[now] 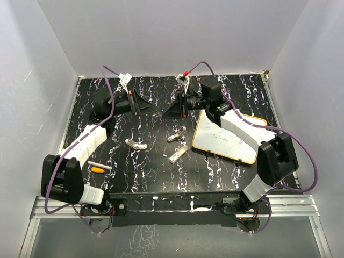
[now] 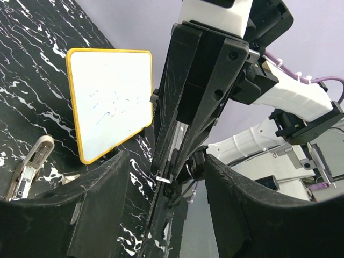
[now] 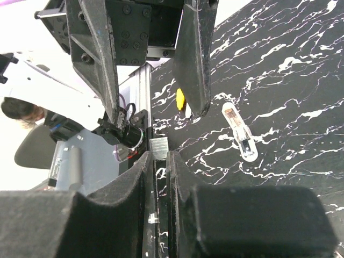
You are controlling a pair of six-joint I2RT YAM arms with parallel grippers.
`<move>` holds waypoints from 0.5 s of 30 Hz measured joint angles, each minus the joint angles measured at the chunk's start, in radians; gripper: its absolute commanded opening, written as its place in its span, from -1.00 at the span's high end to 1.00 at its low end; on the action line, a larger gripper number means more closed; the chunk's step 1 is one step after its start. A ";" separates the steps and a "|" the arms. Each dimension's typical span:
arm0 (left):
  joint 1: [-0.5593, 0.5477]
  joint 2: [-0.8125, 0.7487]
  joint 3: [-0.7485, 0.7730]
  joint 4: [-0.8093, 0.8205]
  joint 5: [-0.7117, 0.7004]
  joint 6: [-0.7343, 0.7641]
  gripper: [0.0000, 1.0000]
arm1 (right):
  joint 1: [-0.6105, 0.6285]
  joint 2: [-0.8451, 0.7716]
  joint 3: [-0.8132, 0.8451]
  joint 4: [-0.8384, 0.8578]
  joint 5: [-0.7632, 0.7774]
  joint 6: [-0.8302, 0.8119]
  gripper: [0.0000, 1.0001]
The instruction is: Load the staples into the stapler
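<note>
Handover of staples point(image 3: 157, 148) above the middle of the worktop point(image 1: 134, 180): strip pinched in shut right gripper point(image 3: 159, 159); left gripper point(image 2: 165, 161) jaws apart, either side of it. Next, likely: left clamps strip, right lets go, strip goes to stapler point(image 1: 178, 154) mid-worktop.

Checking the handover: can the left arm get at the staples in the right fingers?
Probably yes. The left fingers stand open, facing the tips of the right fingers, and the staples poke out there with nothing between. Only a short end shows, so the grip may be tight.
</note>
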 measured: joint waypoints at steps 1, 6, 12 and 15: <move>0.000 0.000 -0.005 0.013 -0.002 -0.016 -0.10 | 0.000 0.005 0.001 0.010 -0.002 0.012 0.73; 0.000 0.000 -0.043 0.079 -0.002 -0.082 -0.09 | 0.000 0.021 0.001 0.044 -0.007 0.063 0.73; 0.000 0.000 -0.048 0.087 -0.003 -0.096 -0.01 | 0.000 0.025 0.001 0.088 -0.010 0.109 0.73; 0.000 0.000 -0.048 0.084 -0.006 -0.095 0.03 | 0.000 0.025 0.001 0.097 -0.011 0.122 0.73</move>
